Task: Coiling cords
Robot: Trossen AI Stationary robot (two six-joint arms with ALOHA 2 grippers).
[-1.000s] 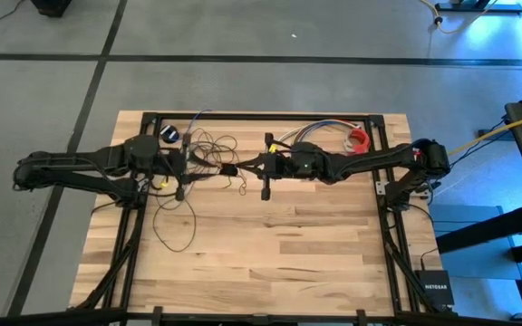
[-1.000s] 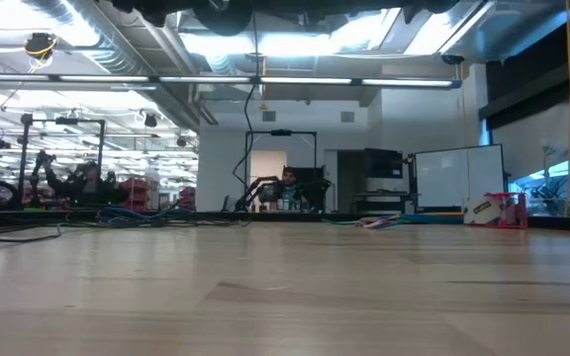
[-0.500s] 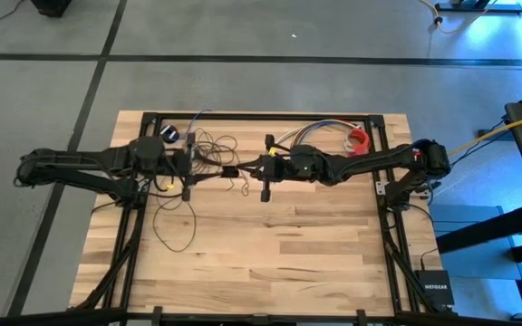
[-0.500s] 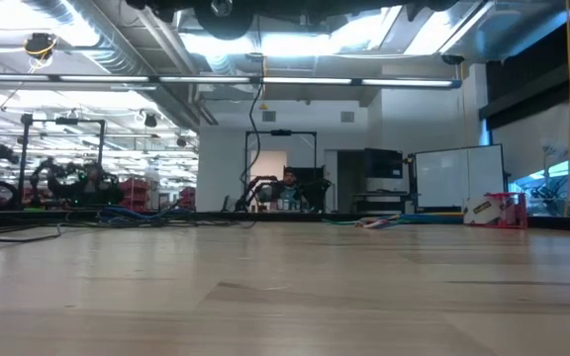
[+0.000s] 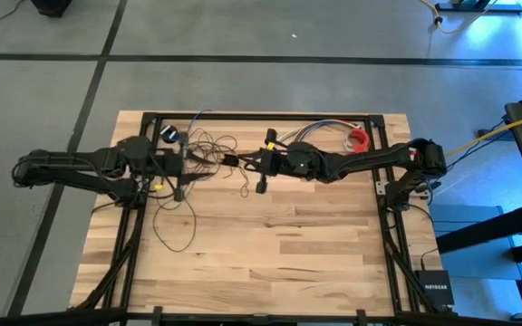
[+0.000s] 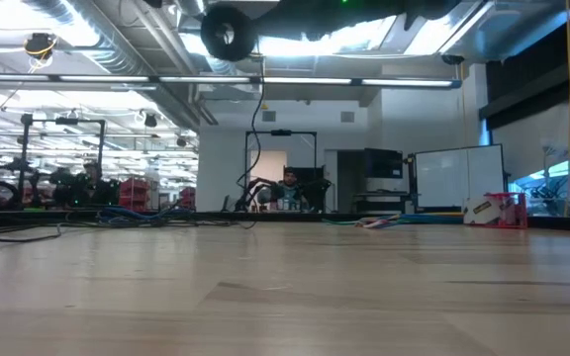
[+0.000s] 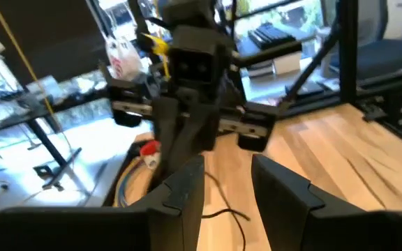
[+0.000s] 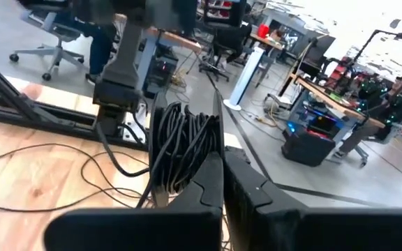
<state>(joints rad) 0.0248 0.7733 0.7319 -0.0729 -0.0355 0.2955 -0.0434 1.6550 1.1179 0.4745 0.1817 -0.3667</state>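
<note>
The left end effector hovers over the desk's far left part, its fingers apart with nothing between them. The cords lie just beside it, loose loops spreading from there toward the near edge. To the right, the right end effector is closed on a coiled bundle of the cords, so the coil hangs between both arms, running left to right. The left arm is nearer to the loose loops. The desk is pale wood; beyond it is an open workshop room.
</note>
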